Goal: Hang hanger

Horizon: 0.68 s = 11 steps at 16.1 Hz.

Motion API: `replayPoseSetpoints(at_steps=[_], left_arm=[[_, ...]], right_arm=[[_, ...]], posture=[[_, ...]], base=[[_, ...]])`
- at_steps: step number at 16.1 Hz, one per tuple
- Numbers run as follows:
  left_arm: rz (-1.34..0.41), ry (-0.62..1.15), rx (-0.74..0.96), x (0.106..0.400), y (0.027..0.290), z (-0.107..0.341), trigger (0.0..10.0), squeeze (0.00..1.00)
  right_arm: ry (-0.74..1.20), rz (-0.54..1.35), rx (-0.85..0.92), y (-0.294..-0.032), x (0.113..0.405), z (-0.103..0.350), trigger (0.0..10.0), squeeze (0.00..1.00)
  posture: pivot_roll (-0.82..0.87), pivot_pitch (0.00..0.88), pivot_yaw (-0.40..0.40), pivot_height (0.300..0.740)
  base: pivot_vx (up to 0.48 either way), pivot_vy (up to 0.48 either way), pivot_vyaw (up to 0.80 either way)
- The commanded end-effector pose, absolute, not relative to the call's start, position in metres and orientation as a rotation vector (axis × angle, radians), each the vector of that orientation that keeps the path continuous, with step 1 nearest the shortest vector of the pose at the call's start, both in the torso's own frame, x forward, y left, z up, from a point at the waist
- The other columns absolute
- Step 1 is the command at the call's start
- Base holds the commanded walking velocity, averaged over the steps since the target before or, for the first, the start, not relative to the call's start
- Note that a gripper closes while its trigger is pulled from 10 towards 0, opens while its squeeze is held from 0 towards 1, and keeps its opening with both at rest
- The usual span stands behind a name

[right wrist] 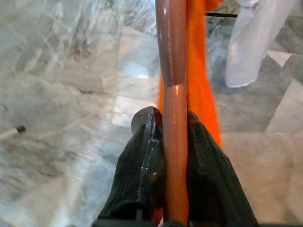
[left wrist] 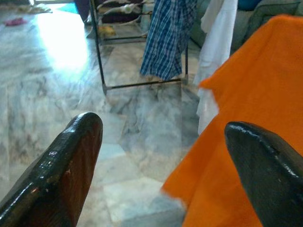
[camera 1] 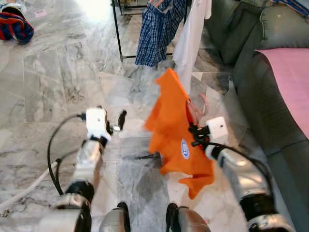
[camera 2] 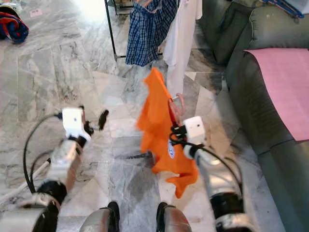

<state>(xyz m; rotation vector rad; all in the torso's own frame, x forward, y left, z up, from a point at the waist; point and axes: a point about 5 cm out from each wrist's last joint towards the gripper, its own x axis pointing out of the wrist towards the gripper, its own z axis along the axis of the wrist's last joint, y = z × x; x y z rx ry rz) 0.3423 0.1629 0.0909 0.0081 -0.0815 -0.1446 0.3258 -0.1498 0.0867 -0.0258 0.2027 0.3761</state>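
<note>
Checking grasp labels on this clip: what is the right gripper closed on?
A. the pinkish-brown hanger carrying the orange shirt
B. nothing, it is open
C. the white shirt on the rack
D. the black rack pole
A: in the right wrist view the right gripper has both fingers pressed against the pinkish-brown hanger, with the orange shirt hanging from it.

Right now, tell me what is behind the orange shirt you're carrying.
Behind the orange shirt stands a black rack with a blue checked garment and a white garment. The shirt hides the floor behind it and most of its hanger.
</note>
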Motion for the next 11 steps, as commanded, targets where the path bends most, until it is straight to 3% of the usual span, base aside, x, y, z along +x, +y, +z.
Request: replayPoseSetpoints(at_steps=[1, 4, 11], left_arm=[[-0.145, -0.053, -0.001, 0.337, 0.160, 0.083, 10.0, 0.00], [-0.167, -0.015, -0.023, 0.329, 0.147, 0.071, 10.0, 0.00], [-0.154, 0.012, -0.035, 0.332, 0.147, 0.071, 10.0, 0.00]], right_arm=[[0.194, 0.356, 0.005, -0.145, 0.322, 0.088, 10.0, 0.00], [0.207, 0.336, 0.068, -0.127, 0.313, 0.083, 10.0, 0.00], [0.241, 0.314, 0.084, -0.123, 0.311, 0.080, 10.0, 0.00]], posture=[[-0.02, 0.251, -0.029, 0.740], [-0.02, 0.237, -0.026, 0.740], [-0.02, 0.210, -0.023, 0.740]], base=[[0.000, 0.000, 0.00], [0.087, 0.000, 0.00], [0.359, 0.000, 0.00]])
